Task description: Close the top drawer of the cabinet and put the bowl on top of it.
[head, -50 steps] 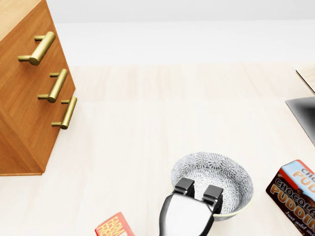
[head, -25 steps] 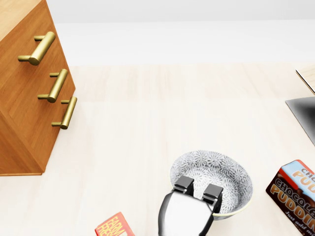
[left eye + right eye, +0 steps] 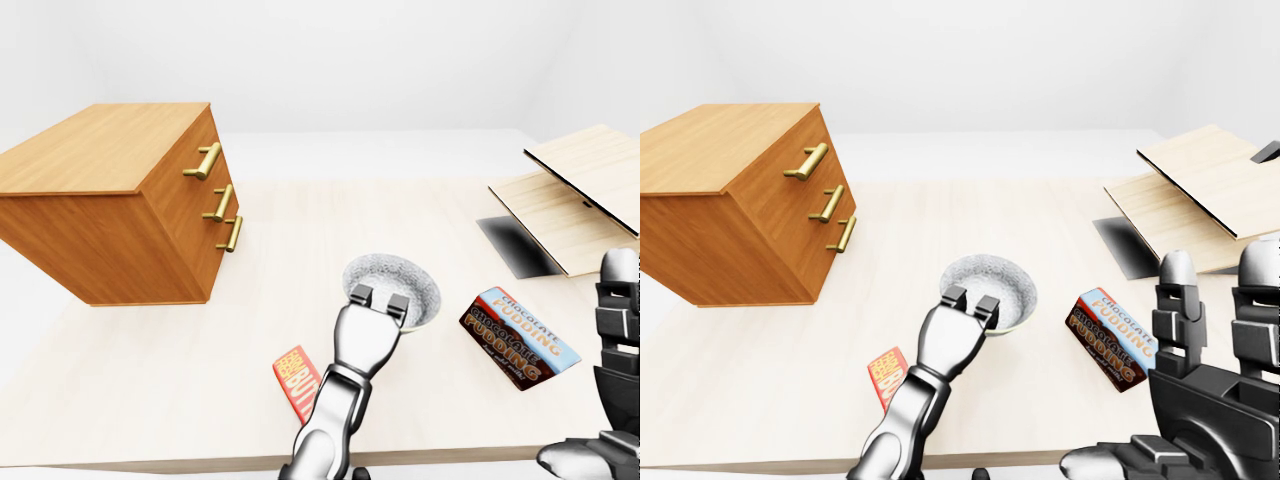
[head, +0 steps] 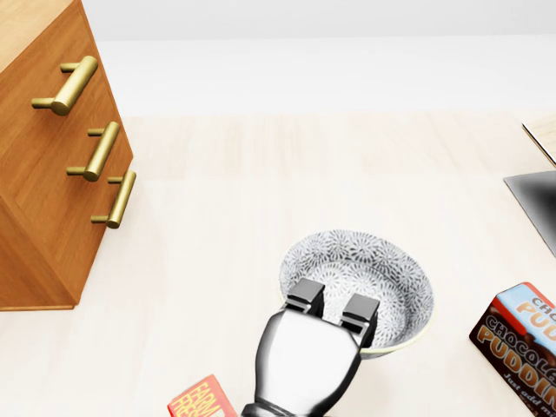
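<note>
Glossy silver-grey shell on left hand point(image 4: 308, 352), black finger pads; right hand point(image 3: 1205, 370) darker, segmented fingers, pale rounded tips.

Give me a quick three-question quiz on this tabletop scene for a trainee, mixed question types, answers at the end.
1. True or false: the bowl stands on top of the cabinet.
2. How many brass handles show on the cabinet's face? A) two B) three C) four
3. Fill in: the robot's ____ hand has its fingers hooked over the bowl's rim.

Key
1. False: the bowl is out over the table, to the right of the cabinet in the left-eye view.
2. B.
3. Left: the left hand reaches the bowl's near rim from the bottom of the head view.
</note>
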Available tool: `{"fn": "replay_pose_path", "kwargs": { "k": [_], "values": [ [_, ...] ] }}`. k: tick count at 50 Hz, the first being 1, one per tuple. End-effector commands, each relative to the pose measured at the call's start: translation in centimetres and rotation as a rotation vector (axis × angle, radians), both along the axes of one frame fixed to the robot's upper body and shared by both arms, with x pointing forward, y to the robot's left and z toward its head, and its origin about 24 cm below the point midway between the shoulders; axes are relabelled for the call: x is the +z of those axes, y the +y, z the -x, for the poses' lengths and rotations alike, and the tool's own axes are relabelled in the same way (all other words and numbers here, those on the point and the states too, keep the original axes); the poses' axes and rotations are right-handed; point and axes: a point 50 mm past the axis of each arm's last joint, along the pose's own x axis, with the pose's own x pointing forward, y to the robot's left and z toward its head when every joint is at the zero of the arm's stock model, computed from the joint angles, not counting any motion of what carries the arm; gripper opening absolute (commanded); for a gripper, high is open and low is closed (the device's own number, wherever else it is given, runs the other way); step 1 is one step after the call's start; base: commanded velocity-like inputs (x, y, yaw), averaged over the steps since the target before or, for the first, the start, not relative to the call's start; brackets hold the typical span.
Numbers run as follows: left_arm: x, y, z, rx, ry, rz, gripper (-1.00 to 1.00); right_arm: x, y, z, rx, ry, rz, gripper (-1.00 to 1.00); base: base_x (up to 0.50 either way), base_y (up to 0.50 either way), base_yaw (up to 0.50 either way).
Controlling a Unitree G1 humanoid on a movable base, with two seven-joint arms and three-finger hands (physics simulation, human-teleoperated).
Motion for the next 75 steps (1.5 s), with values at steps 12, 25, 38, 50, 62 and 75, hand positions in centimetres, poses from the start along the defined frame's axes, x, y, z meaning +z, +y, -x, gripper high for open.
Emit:
{"fn": "replay_pose_path", "kwargs": {
  "k": [12, 25, 38, 50, 62, 75],
  "values": [
    [9.1, 3.9, -2.2, 0.145, -0.144, 0.032, -1.0, -0.1, 0.3, 0.0, 0.005, 0.004, 0.007, 1.0, 0.0, 0.0, 0.0],
    [13.7, 5.0, -2.2, 0.151, -0.134, 0.082, -1.0, -0.2, 0.4, -0.1, 0.007, 0.006, 0.009, 1.0, 0.0, 0.0, 0.0],
    [16.7, 6.7, -3.2, 0.207, -0.164, 0.059, -1.0, -0.4, 0.8, -0.2, 0.016, 0.015, 0.02, 1.0, 0.0, 0.0, 0.0],
    [22.8, 8.3, -2.7, 0.323, -0.415, 0.067, -1.0, -0.4, 0.9, -0.1, 0.017, 0.015, 0.022, 1.0, 0.0, 0.0, 0.0],
    [27.4, 9.3, -2.9, 0.357, -0.586, 0.049, -1.0, -0.4, 1.0, -0.2, 0.021, 0.018, 0.025, 1.0, 0.0, 0.0, 0.0],
    [30.6, 11.9, -4.6, 0.392, -0.638, -0.021, -1.0, -0.4, 0.9, -0.4, 0.018, 0.019, 0.021, 1.0, 0.0, 0.0, 0.0]
  ]
}}
